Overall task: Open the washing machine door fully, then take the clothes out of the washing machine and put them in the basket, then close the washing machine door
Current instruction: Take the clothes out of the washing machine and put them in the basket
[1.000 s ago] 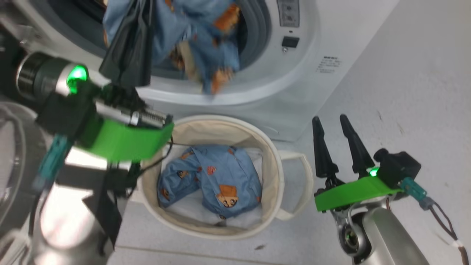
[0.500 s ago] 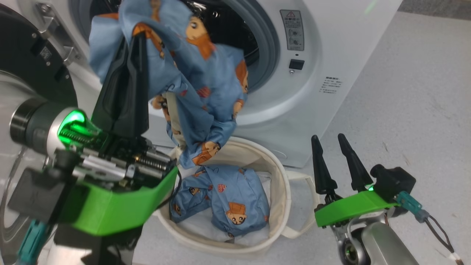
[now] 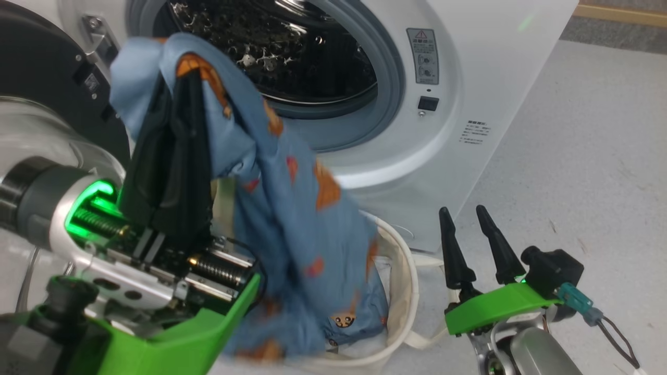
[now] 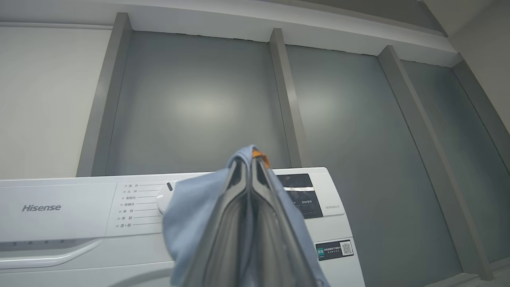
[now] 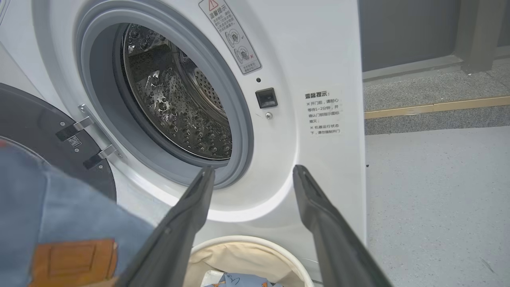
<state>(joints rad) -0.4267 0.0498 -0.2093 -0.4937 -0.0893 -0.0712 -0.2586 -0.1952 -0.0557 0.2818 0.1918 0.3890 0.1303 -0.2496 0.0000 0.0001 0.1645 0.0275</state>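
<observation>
Left pincer [image 4: 251,159], closed on the light blue clothes [image 3: 292,219], holds them up so they hang over the basket [image 3: 404,271], on the floor just before the washing machine [image 3: 469,78]. Right pincer [image 3: 462,210], fingers spread and empty, hovers right of the basket. Washing machine door [image 3: 47,78] stands open, far left.

The basket [image 3: 405,281] sat before the washing machine [image 3: 469,78], at its 6 o'clock; the washing machine door [image 3: 41,94] stood at its 9 o'clock. The clothes [image 3: 292,224] hung over the basket (some lay inside), the right gripper [image 3: 461,210] at its 3 o'clock.
</observation>
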